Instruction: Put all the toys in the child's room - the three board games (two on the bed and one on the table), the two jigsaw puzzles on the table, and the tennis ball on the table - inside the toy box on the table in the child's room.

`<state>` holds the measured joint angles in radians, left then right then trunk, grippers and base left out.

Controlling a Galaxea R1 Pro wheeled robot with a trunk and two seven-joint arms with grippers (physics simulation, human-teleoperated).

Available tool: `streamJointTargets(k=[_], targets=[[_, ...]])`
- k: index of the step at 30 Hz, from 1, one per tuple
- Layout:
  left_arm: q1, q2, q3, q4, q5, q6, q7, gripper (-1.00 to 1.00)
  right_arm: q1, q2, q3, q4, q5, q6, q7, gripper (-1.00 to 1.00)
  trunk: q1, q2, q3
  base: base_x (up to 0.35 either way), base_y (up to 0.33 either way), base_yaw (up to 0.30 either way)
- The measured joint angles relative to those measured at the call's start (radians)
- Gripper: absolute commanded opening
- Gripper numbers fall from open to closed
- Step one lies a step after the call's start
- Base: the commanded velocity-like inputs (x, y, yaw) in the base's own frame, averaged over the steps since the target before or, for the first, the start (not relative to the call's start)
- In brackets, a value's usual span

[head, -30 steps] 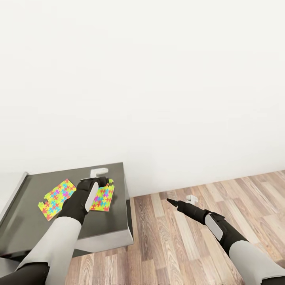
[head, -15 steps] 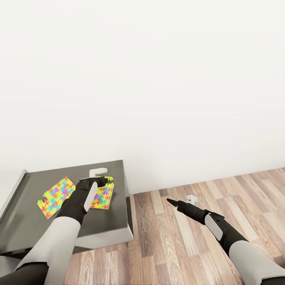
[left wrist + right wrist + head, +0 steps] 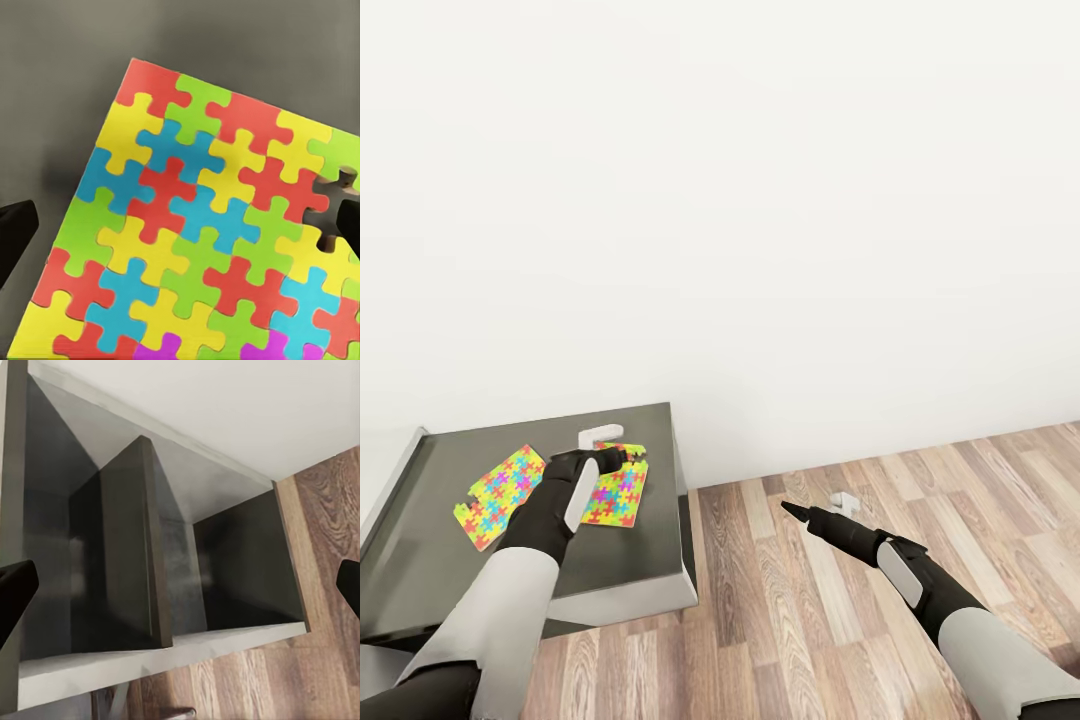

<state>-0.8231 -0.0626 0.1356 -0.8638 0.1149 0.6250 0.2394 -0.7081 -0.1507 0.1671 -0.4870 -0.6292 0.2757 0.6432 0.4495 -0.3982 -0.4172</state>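
Reaching toward 12 o'clock, the left gripper (image 3: 628,458) is held just above a jigsaw puzzle (image 3: 614,495) near the right edge of the dark table (image 3: 620,570), fingers (image 3: 16,234) spread wide. A second puzzle (image 3: 496,484) lies beside it at 9 o'clock. The right gripper (image 3: 792,511) is extended over open wood floor (image 3: 800,620), fingers apart, nothing held.
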Motion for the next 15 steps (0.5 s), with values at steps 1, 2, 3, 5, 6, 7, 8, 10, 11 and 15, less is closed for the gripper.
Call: streamJointTargets(k=[1, 2, 3, 5, 6, 7, 8, 10, 11, 15], targets=[[0.0, 0.0, 0.003, 0.0, 0.005, 0.0, 0.0, 1.0, 0.0, 0.0, 0.0, 0.0, 0.0, 0.0, 0.0, 1.0, 0.0, 0.0, 0.0, 0.0, 0.0, 0.0], [0.0, 0.0, 0.006, 0.0, 0.009, 0.001, 0.0, 1.0, 0.0, 0.0, 0.0, 0.0, 0.0, 0.0, 0.0, 1.0, 0.0, 0.0, 0.0, 0.0, 0.0, 0.0], [0.0, 0.0, 0.008, 0.0, 0.012, 0.001, 0.0, 1.0, 0.0, 0.0, 0.0, 0.0, 0.0, 0.0, 0.0, 1.0, 0.0, 0.0, 0.0, 0.0, 0.0, 0.0], [0.0, -0.001, 0.01, 0.0, 0.018, 0.001, -0.001, 1.0, 0.0, 0.0, 0.0, 0.0, 0.0, 0.0, 0.0, 1.0, 0.0, 0.0, 0.0, 0.0, 0.0, 0.0], [0.0, -0.003, 0.01, -0.001, 0.021, 0.001, -0.001, 1.0, 0.0, 0.0, 0.0, 0.0, 0.0, 0.0, 0.0, 1.0, 0.0, 0.0, 0.0, 0.0, 0.0, 0.0], [0.0, -0.003, 0.01, -0.002, 0.021, 0.001, -0.001, 1.0, 0.0, 0.0, 0.0, 0.0, 0.0, 0.0, 0.0, 1.0, 0.0, 0.0, 0.0, 0.0, 0.0, 0.0], [0.0, -0.004, 0.009, -0.002, 0.022, 0.001, 0.0, 1.0, 0.0, 0.0, 0.0, 0.0, 0.0, 0.0, 0.0, 1.0, 0.0, 0.0, 0.0, 0.0, 0.0, 0.0], [0.0, -0.005, 0.008, -0.003, 0.023, 0.002, 0.0, 1.0, 0.0, 0.0, 0.0, 0.0, 0.0, 0.0, 0.0, 1.0, 0.0, 0.0, 0.0, 0.0, 0.0, 0.0], [0.0, -0.006, 0.007, -0.003, 0.023, 0.002, 0.0, 1.0, 0.0, 0.0, 0.0, 0.0, 0.0, 0.0, 0.0, 1.0, 0.0, 0.0, 0.0, 0.0, 0.0, 0.0], [0.0, -0.006, 0.006, -0.003, 0.024, 0.002, 0.0, 1.0, 0.0, 0.0, 0.0, 0.0, 0.0, 0.0, 0.0, 1.0, 0.0, 0.0, 0.0, 0.003, 0.0, 0.0]])
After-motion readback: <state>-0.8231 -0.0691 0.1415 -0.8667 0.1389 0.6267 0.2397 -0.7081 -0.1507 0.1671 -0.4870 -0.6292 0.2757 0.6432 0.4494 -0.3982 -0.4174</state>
